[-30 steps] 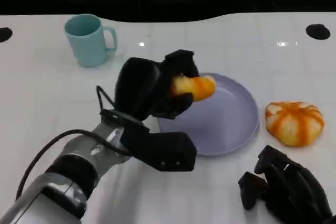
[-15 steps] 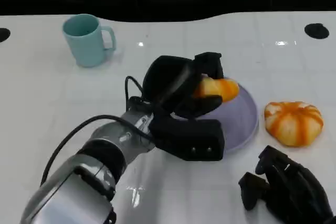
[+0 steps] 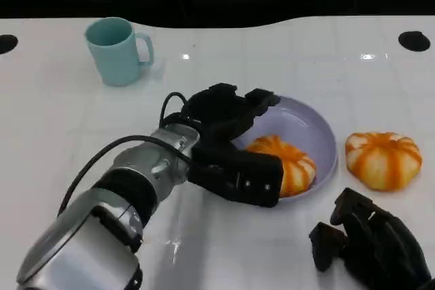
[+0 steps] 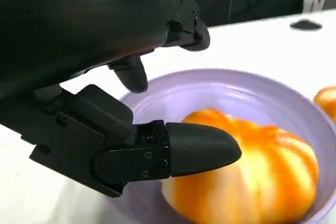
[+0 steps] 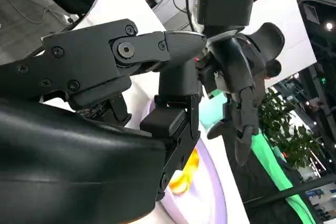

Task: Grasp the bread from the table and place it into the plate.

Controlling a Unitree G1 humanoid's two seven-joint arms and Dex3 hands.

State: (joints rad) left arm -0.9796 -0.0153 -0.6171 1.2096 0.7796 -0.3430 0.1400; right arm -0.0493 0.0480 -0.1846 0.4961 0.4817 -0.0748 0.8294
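1. Nearest, at the lower right of the head view: right hand (image 3: pixel 370 246) low over the white table (image 3: pixel 54 127), fingers curled inward with nothing seen in them. Bare table surface to its left, up to the left forearm (image 3: pixel 115 215).
2. Just beyond the right hand, at the right: second orange-striped bun (image 3: pixel 380 159) resting on the table, just right of the plate's rim and apart from it.
3. Centre of the table: lavender plate (image 3: pixel 319 130), with the bread (image 3: pixel 289 164) lying inside it toward the near-right rim. Far-left part of the plate's floor bare.
4. Over the plate's left side: left hand (image 3: pixel 228 117), reaching in from the lower left, fingers spread wide and holding nothing. Bread below and to the right of the hand; in the left wrist view the thumb (image 4: pixel 199 150) crosses in front of the bread (image 4: pixel 252 177), contact impossible to tell, while the other fingers (image 4: pixel 181 24) arch above the plate (image 4: pixel 247 87) clear of the bread.
5. Left of the forearm: broad open stretch of table out to the left edge.
6. Farther back at the left: teal mug (image 3: pixel 114 51), upright, handle to the right, well apart from the plate and the hand.
7. Farthest: curved far edge of the table against a dark background, a black round spot (image 3: pixel 414 41) near the far-right corner and another (image 3: pixel 7 44) at the far left.
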